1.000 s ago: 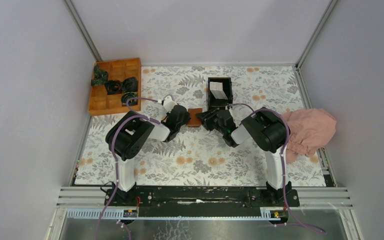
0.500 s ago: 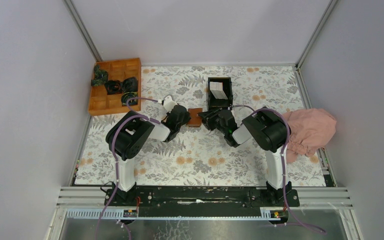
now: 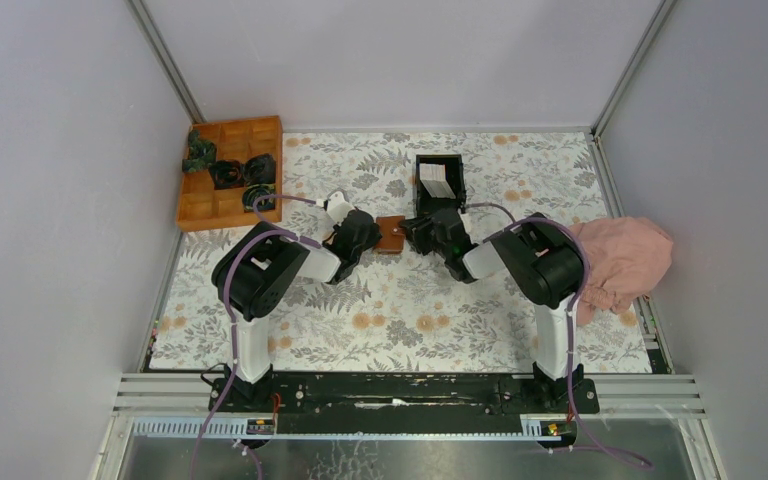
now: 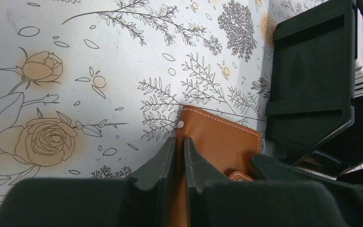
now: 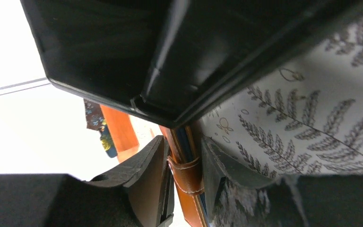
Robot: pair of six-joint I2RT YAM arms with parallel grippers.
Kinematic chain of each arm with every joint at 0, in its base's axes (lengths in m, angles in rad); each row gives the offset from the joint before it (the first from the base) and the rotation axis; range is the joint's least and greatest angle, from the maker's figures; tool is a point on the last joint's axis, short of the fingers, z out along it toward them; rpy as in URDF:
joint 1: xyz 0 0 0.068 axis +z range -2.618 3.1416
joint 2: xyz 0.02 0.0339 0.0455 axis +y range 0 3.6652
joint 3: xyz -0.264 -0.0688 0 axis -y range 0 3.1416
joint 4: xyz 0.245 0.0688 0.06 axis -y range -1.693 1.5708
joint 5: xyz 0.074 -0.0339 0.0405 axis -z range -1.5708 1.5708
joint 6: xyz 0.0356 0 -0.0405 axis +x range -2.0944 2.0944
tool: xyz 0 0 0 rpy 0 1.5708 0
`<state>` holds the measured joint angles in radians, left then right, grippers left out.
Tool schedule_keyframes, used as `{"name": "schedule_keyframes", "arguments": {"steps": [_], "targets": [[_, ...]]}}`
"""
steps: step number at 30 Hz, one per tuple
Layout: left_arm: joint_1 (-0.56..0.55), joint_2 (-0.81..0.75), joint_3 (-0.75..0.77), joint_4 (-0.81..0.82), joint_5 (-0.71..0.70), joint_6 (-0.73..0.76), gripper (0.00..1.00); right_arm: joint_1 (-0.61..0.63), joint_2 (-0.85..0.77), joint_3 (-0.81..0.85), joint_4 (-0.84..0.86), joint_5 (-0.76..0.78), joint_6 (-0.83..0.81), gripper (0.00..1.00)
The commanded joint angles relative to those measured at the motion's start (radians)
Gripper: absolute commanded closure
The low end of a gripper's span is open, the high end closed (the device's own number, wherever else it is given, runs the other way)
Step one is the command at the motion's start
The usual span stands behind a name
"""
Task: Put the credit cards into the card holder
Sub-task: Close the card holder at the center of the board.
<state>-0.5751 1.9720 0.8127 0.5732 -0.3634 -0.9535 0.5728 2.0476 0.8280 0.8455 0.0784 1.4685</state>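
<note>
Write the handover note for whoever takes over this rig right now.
Left claw: shut on one edge of the card holder.
Right claw: shut on the holder's other side, at its strap.
Credit cards: stacked in the black box just beyond the holder.
Done: both claws hold the holder; no card is seen in it.
Left: open it, fetch the cards, slot them in.

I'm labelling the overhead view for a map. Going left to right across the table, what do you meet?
Orange wooden tray → left hand → card holder → right hand → pink cloth. The black box is left out, since it overlaps the right hand's span.
</note>
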Motion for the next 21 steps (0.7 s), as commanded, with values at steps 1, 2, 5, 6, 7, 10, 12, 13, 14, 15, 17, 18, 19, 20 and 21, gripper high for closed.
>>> {"name": "schedule_keyframes", "arguments": {"steps": [1, 2, 5, 6, 7, 10, 12, 13, 14, 15, 17, 18, 19, 20, 21], "targets": [[-0.012, 0.155, -0.083, -0.489, 0.064, 0.085, 1.0, -0.01, -0.028, 0.081, -0.299, 0.064, -0.107, 0.58], [-0.011, 0.156, -0.083, -0.489, 0.064, 0.085, 1.0, -0.01, -0.028, 0.096, -0.33, 0.062, -0.121, 0.58], [-0.011, 0.159, -0.08, -0.489, 0.066, 0.085, 1.0, -0.01, -0.018, 0.131, -0.395, 0.046, -0.155, 0.59], [-0.012, 0.157, -0.08, -0.49, 0.066, 0.085, 1.0, -0.01, -0.016, 0.135, -0.4, 0.041, -0.157, 0.59], [-0.011, 0.156, -0.08, -0.489, 0.067, 0.085, 1.0, -0.01, -0.014, 0.136, -0.402, 0.032, -0.16, 0.59], [-0.013, 0.151, -0.08, -0.493, 0.065, 0.086, 1.0, -0.009, -0.013, 0.134, -0.403, 0.02, -0.168, 0.59], [-0.012, 0.148, -0.08, -0.495, 0.064, 0.087, 1.0, -0.009, -0.015, 0.126, -0.385, 0.009, -0.175, 0.58], [-0.012, 0.148, -0.08, -0.496, 0.062, 0.088, 1.0, -0.01, -0.014, 0.122, -0.367, 0.002, -0.185, 0.58], [-0.012, 0.148, -0.081, -0.496, 0.063, 0.089, 1.0, -0.01, -0.017, 0.111, -0.336, -0.002, -0.193, 0.58], [-0.012, 0.148, -0.081, -0.496, 0.062, 0.088, 1.0, -0.01, -0.019, 0.089, -0.296, -0.006, -0.195, 0.57], [-0.012, 0.148, -0.08, -0.497, 0.064, 0.087, 1.0, -0.009, -0.018, 0.054, -0.215, -0.016, -0.187, 0.57], [-0.012, 0.149, -0.08, -0.497, 0.064, 0.087, 1.0, -0.01, -0.016, 0.045, -0.19, -0.019, -0.186, 0.57], [-0.012, 0.148, -0.08, -0.496, 0.064, 0.087, 1.0, -0.01, -0.014, 0.035, -0.169, -0.022, -0.189, 0.57], [-0.012, 0.149, -0.08, -0.496, 0.064, 0.087, 1.0, -0.01, -0.01, 0.024, -0.137, -0.028, -0.19, 0.57], [-0.012, 0.147, -0.081, -0.497, 0.064, 0.087, 1.0, -0.01, -0.007, 0.016, -0.107, -0.032, -0.191, 0.57]]}}
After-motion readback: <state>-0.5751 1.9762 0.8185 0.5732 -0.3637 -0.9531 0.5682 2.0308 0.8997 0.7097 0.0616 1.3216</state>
